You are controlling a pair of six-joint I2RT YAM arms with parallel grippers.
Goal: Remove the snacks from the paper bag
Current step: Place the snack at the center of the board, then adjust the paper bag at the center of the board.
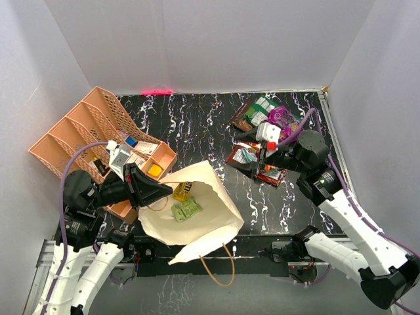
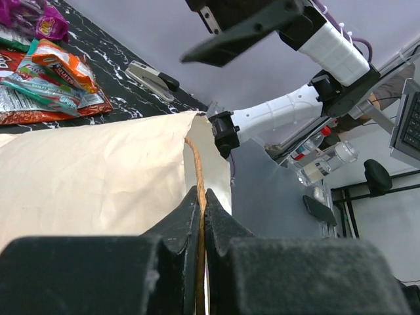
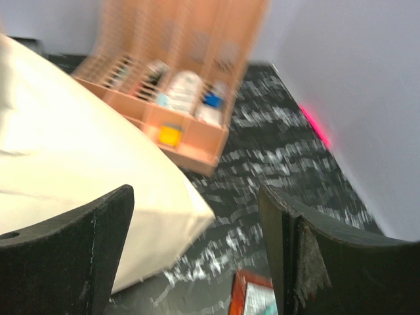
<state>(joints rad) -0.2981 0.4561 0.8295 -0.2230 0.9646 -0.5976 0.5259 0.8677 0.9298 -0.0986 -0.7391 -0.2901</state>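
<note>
Left wrist view: the left gripper (image 2: 202, 205) is pinched tight on the tan handle (image 2: 193, 157) at the mouth of the paper bag (image 2: 98, 177), holding the soft paper open. From above, a green packet (image 1: 186, 209) and a yellow packet (image 1: 183, 191) lie just inside it, mid-table. They look light, thin and slick, so a pinch across a crimped edge seems safest. Farther right, the right gripper (image 1: 259, 161) hangs wide and empty over the snack pile (image 1: 252, 115).

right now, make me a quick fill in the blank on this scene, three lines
The left gripper is shut on the paper bag's tan loop ____.
The right gripper stands ____ and holds nothing.
In the bag's mouth lie a yellow packet and a ____ one beside it.
Missing words: handle; open; green.
</note>
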